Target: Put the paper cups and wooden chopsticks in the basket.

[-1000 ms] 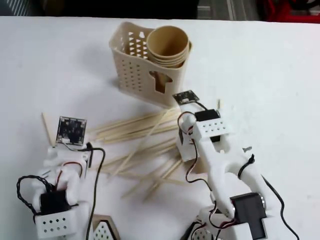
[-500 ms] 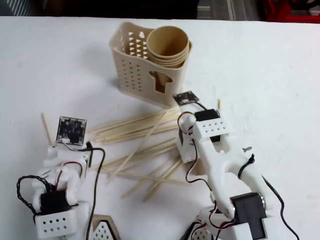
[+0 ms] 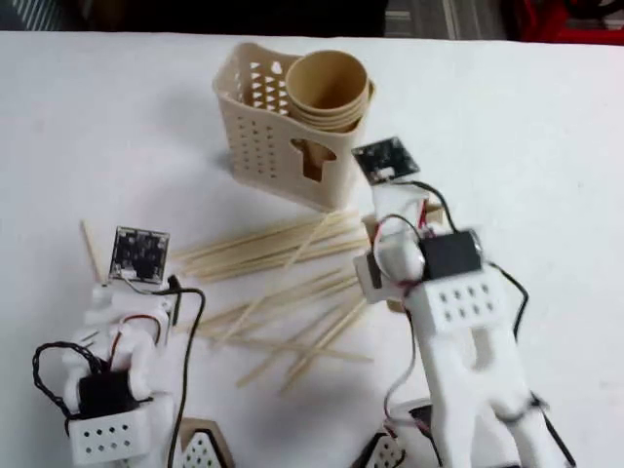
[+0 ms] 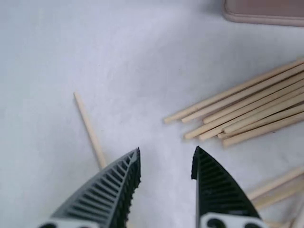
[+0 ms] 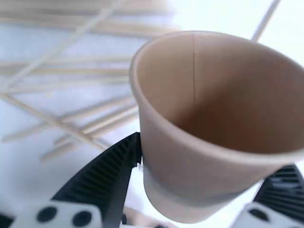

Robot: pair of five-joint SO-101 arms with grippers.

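Right gripper [image 5: 199,180] is clamped on a tan paper cup [image 5: 209,109], jaws either side of its lower wall, so the open mouth stays clear for nesting. Cream perforated plastic basket [image 3: 255,136] stands toward the white table's [image 3: 526,127] far edge, with stacked paper cups [image 3: 329,88] in its right end. Loose wooden chopsticks [image 3: 283,283] lie mid-table, still out of the basket. Left gripper [image 4: 166,156] is parted and empty, just beside a single stray chopstick [image 4: 90,130] near the left edge, likely next.
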